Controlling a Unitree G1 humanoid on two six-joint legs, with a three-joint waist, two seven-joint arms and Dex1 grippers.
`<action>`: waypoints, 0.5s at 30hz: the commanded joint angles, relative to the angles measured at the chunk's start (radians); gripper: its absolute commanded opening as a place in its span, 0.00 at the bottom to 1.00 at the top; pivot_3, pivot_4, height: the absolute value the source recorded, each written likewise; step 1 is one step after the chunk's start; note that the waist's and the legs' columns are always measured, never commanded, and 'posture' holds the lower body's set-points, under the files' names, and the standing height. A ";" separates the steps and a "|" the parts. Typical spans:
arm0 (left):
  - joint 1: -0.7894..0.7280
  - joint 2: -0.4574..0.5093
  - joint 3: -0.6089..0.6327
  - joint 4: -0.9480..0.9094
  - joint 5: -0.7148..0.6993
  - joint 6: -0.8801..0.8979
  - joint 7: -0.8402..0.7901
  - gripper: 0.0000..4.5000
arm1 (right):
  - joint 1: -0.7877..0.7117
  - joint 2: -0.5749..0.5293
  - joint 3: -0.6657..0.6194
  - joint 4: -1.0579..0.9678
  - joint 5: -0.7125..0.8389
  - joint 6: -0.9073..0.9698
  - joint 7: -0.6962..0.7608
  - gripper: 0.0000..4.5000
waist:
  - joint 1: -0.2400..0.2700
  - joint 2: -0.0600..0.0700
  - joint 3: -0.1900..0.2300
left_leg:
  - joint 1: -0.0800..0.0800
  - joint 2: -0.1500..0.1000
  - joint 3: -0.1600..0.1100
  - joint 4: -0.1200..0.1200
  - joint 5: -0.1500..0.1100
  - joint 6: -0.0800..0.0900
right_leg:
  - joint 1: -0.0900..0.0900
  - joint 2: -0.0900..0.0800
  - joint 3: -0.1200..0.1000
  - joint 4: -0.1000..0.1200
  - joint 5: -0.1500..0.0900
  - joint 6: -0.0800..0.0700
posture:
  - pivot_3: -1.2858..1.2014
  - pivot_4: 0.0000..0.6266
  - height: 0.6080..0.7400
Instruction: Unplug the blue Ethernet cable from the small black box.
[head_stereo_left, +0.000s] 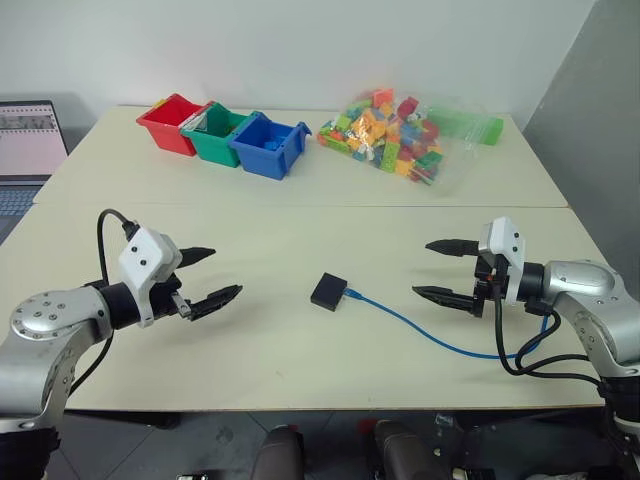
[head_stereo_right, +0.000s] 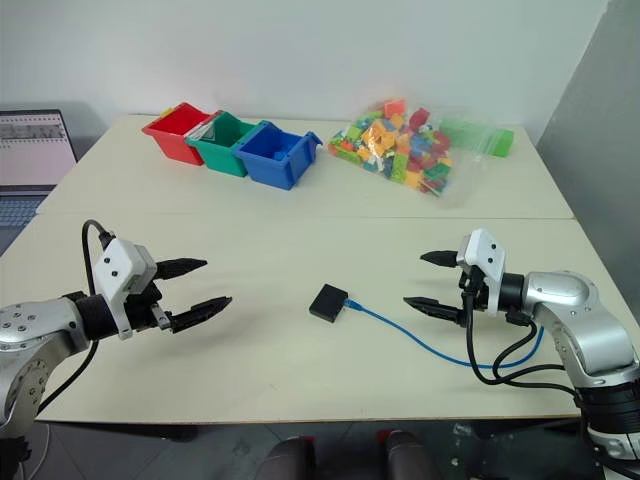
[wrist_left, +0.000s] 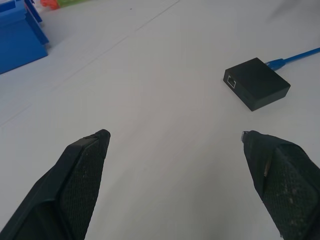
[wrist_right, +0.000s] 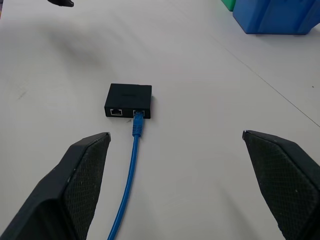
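The small black box (head_stereo_left: 328, 291) lies flat on the table (head_stereo_left: 300, 230), near the middle of the near half, between the two claws and apart from both. The blue Ethernet cable (head_stereo_left: 420, 328) is plugged into the side of the box facing the right claw; in the right wrist view its plug sits in one of two ports, with the neighbouring port empty. From there the cable runs across the table toward the near right corner, curving past the right arm.

The left claw (head_stereo_left: 212, 273) hovers over the near left part of the table, fingers spread wide with nothing between them. The right claw (head_stereo_left: 443, 269) hovers near the right edge, likewise wide open and empty, pointing toward the box.
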 joint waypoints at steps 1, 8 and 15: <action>0.003 0.005 0.042 -0.040 -0.031 -0.029 -0.037 1.00 | -0.016 -0.016 -0.033 -0.014 0.006 -0.022 0.020 1.00 | 0.000 0.000 0.000 | 0.000 0.000 0.000 0.000 0.000 0.000 | 0.000 0.000 0.000 0.000 0.000 0.000 | 0.52 0.24 1.00; 0.018 -0.003 0.036 -0.059 -0.024 -0.024 -0.022 1.00 | -0.011 -0.003 -0.028 -0.009 -0.004 -0.035 0.019 1.00 | 0.000 0.000 0.000 | 0.000 0.000 0.000 0.000 0.000 0.000 | 0.000 0.000 0.000 0.000 0.000 0.000 | 0.52 0.24 1.00; 0.057 0.008 0.020 -0.084 -0.025 -0.005 -0.042 1.00 | -0.006 0.021 0.012 -0.023 -0.014 -0.015 -0.005 1.00 | 0.000 0.000 0.000 | 0.000 0.000 0.000 0.000 0.000 0.000 | 0.000 0.000 0.000 0.000 0.000 0.000 | 0.52 0.24 1.00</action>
